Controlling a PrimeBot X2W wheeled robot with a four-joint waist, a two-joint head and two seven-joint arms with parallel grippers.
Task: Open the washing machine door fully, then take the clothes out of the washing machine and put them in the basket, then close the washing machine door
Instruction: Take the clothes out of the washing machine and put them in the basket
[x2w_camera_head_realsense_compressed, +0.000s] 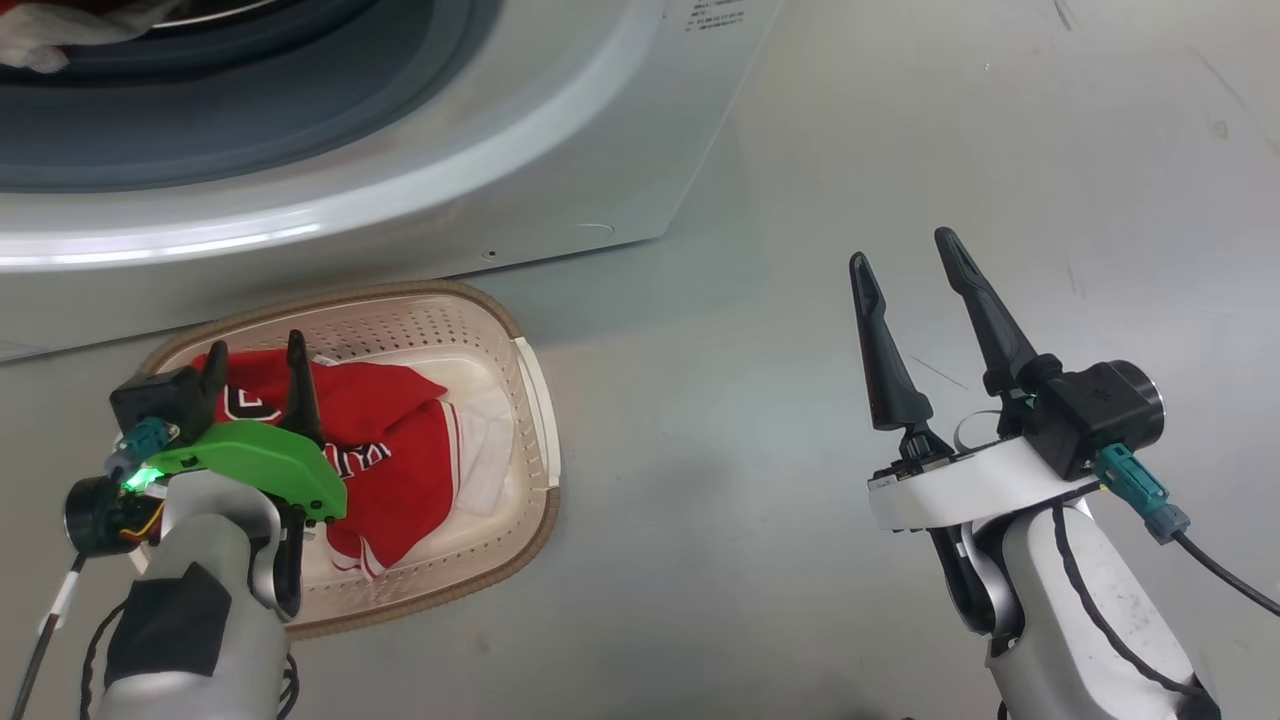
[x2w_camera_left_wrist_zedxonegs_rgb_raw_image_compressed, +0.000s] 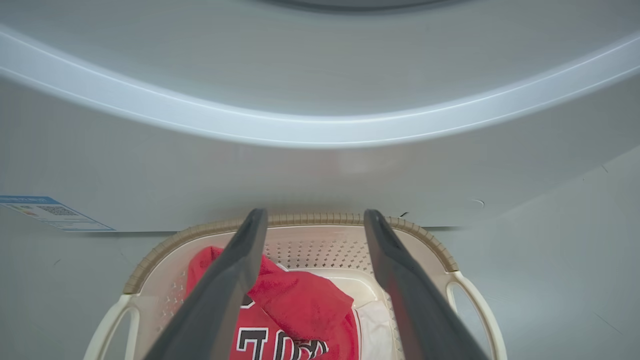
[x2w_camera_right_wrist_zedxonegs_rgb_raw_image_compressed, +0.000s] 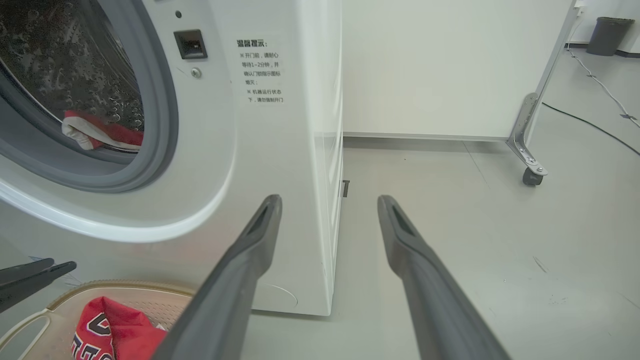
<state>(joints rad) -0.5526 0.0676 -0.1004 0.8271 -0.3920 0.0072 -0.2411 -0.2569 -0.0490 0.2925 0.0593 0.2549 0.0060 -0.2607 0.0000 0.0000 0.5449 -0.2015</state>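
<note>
count: one basket (x2w_camera_head_realsense_compressed: 420, 325), one washing machine (x2w_camera_head_realsense_compressed: 560, 170), two hands, and two lots of clothes, one heap in the basket and one bundle in the drum (x2w_camera_right_wrist_zedxonegs_rgb_raw_image_compressed: 65, 55).
clothes in the basket (x2w_camera_head_realsense_compressed: 400, 420): bright red fabric with white stripes along one hem and black-and-white lettering on the chest. One white piece (x2w_camera_head_realsense_compressed: 485, 460) lies just beside it on the robot's right. I cannot tell how many red garments make up the heap.
clothes in the drum (x2w_camera_right_wrist_zedxonegs_rgb_raw_image_compressed: 100, 135): a red-and-white bundle lies low in the perforated steel drum, just behind the grey gasket (x2w_camera_head_realsense_compressed: 200, 130).
basket look and place: cream, perforated, with a brown woven-look rim and two loop handles. It stands on the grey floor (x2w_camera_head_realsense_compressed: 760, 560) just in front of the machine, below its round opening.
washing machine look: white front, the round opening uncovered. It has a blue sticker (x2w_camera_left_wrist_zedxonegs_rgb_raw_image_compressed: 55, 212) low on the front and a printed notice (x2w_camera_right_wrist_zedxonegs_rgb_raw_image_compressed: 262, 70) beside the opening.
left hand (x2w_camera_head_realsense_compressed: 255, 348): hangs over the basket's near left part, above the red heap. Its fingers point toward the machine, spread wide, with nothing between them.
right hand (x2w_camera_head_realsense_compressed: 900, 250): well apart from the basket, over bare floor to the right of the machine's corner. Its fingers are spread wide and hold nothing.
beyond: a white panel on a caster (x2w_camera_right_wrist_zedxonegs_rgb_raw_image_compressed: 532, 175) and a dark bin (x2w_camera_right_wrist_zedxonegs_rgb_raw_image_compressed: 607, 35).
</note>
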